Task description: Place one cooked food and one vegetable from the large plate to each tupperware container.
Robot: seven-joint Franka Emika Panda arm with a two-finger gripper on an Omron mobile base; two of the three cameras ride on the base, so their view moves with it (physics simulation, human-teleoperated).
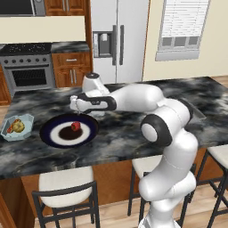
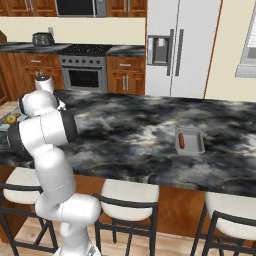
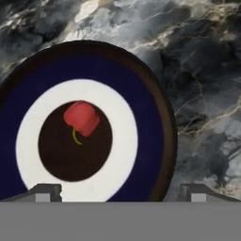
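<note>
Hand view shows the end effector (image 3: 120, 190) wide open above the large plate (image 3: 150, 94), where a red vegetable (image 3: 81, 117) lies in the dark centre.

The robot arm (image 1: 171, 147) is big, white and shiny, made of fat round parts like tubes and balls. Where the parts join there are dark, almost black rings. A dark band runs along the part near the hand. The tool (image 1: 73, 103) is small and white, with two little dark fingers (image 3: 44, 192).
</note>
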